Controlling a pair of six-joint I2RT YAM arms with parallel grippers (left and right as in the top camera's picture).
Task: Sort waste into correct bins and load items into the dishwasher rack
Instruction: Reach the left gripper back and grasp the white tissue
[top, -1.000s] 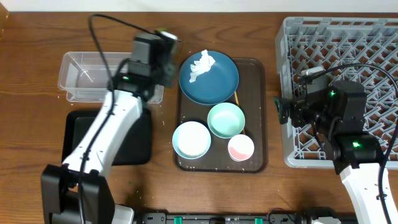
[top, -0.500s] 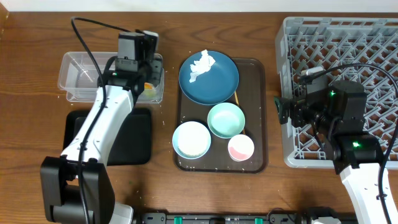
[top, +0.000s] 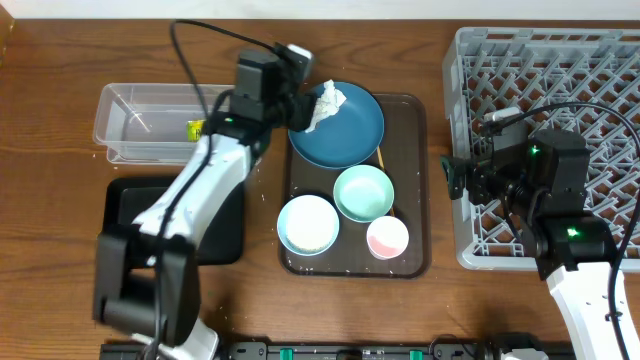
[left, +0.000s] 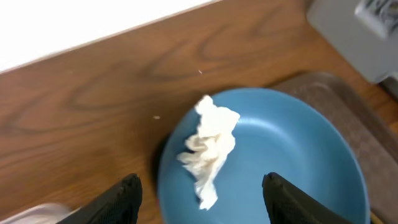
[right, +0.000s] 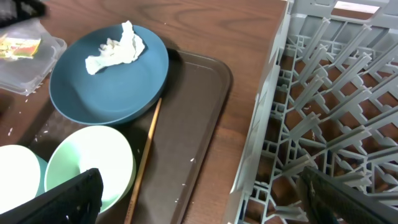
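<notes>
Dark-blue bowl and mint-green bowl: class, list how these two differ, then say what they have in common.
The dark-blue bowl is clearly wider than the mint-green bowl. The dark-blue bowl holds a crumpled white tissue; the mint-green bowl looks empty. The dark-blue bowl sits at the far end of the brown tray, the mint-green bowl nearer its middle. Both are round, upright and on that tray.

The left arm (top: 195, 185) hid the right end of the clear tub (top: 140, 110) and part of the black tray (top: 222, 235), the rack (top: 560, 60) ran off the overhead view's right edge, the wooden stick (top: 380, 157) showed only as slivers from above, and the blue bowl (left: 298, 155) was cut by the left wrist view's lower edge.
</notes>
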